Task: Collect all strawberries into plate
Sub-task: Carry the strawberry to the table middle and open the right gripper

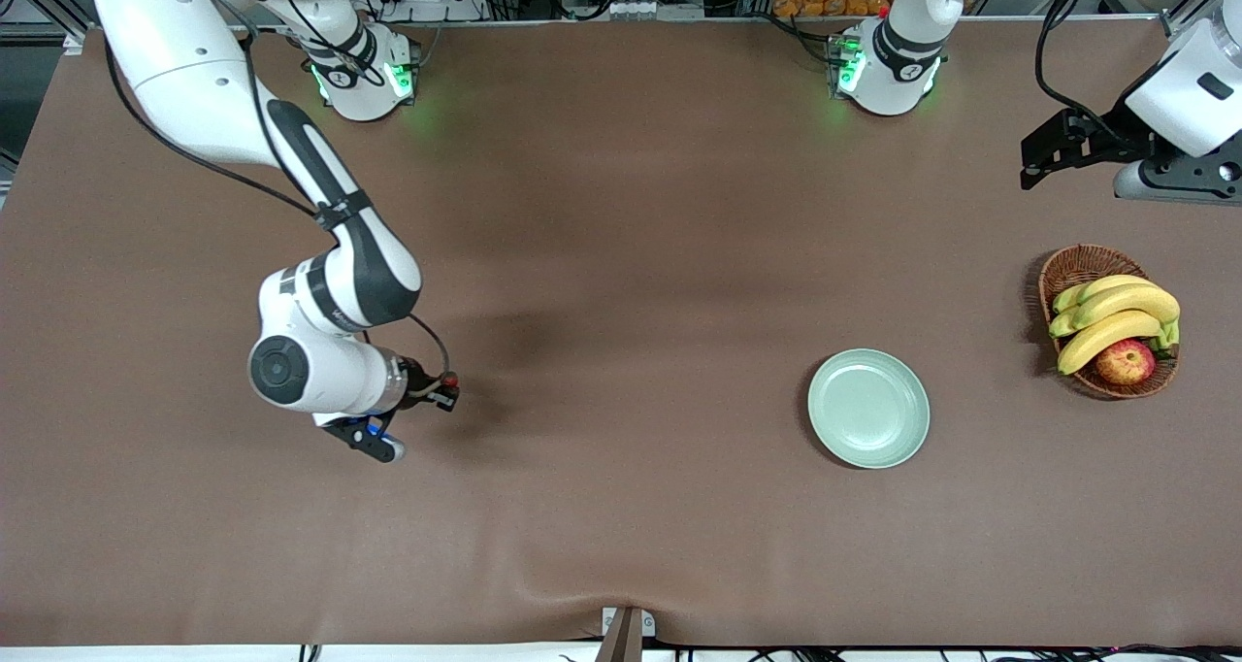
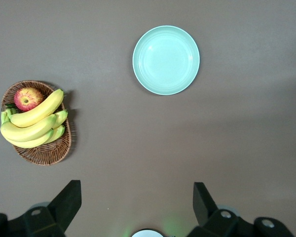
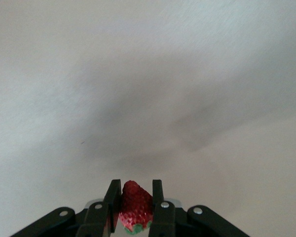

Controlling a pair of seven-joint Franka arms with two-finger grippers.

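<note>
My right gripper [image 1: 448,386] hangs over the brown table toward the right arm's end, shut on a red strawberry [image 3: 134,203] whose green top points back into the hand; the berry shows as a red dot [image 1: 450,380] in the front view. The mint-green plate [image 1: 868,408] lies empty on the table, well apart from that gripper, and shows again in the left wrist view [image 2: 166,59]. My left gripper [image 2: 137,190] waits high at the left arm's end of the table, open, with nothing between its fingers. No other strawberries are in view.
A brown wicker basket [image 1: 1079,266] with bananas [image 1: 1116,314] and a red-yellow apple [image 1: 1126,361] stands beside the plate, toward the left arm's end. The brown table cloth [image 1: 621,254] covers the whole table.
</note>
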